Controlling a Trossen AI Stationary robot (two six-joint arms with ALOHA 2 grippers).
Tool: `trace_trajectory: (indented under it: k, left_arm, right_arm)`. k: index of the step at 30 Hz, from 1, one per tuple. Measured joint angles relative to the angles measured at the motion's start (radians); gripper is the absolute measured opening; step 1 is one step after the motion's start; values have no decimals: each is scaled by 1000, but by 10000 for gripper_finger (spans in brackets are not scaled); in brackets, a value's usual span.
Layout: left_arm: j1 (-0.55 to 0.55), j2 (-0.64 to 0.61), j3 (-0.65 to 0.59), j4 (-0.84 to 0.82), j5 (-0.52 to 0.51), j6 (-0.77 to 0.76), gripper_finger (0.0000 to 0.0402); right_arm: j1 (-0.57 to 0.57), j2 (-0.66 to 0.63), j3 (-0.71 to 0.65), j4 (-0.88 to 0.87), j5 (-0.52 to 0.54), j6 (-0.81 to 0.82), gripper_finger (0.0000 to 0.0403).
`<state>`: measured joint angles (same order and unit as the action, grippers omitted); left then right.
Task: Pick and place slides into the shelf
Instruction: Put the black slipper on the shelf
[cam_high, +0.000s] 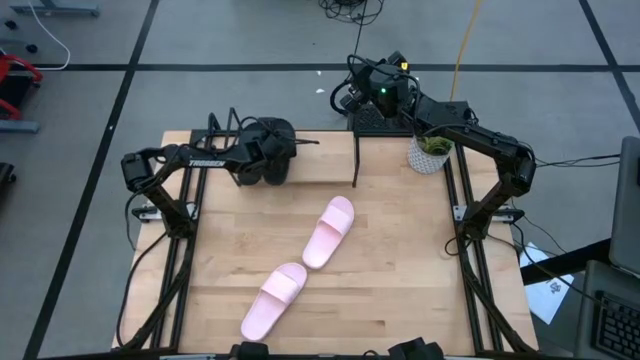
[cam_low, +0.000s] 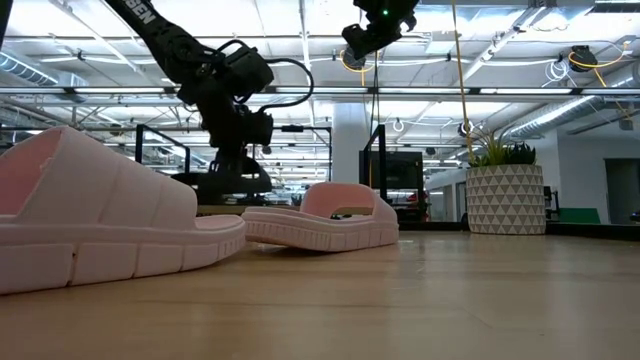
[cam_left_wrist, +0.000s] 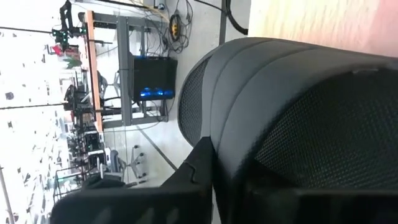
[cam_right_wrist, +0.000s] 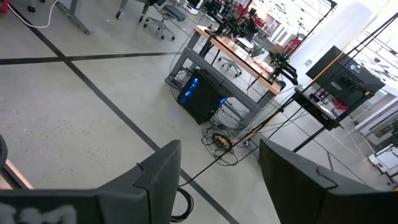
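Your black slides (cam_high: 268, 152) sit on the shelf's left end at the table's (cam_high: 400, 290) far side, and your left claw (cam_high: 262, 148) is clamped on one black slide's strap (cam_left_wrist: 292, 112). The two pink slides (cam_high: 329, 231) (cam_high: 273, 299) lie loose mid-table, one nearer the front. Your right claw (cam_right_wrist: 217, 180) hangs beyond the far edge above the floor, fingers apart, near the potted plant (cam_high: 431, 150).

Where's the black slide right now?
High view: black slide on the shelf's left end, clamped in the left pincer.
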<state>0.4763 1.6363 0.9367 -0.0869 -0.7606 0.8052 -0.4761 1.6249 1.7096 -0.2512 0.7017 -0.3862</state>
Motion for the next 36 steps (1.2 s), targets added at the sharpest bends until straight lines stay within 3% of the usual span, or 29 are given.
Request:
trace_trajectory:
  k: [6, 25, 36]
  left_arm:
    - [1, 0, 0, -22, 0, -7, 38]
    - [11, 0, 0, -59, 38, -58, 42]
    - [27, 0, 1, -58, 45, -60, 82]
  right_arm:
    - [0, 0, 0, 0, 0, 0, 205]
    - [0, 0, 0, 0, 0, 0, 205]
    - [0, 0, 0, 0, 0, 0, 205]
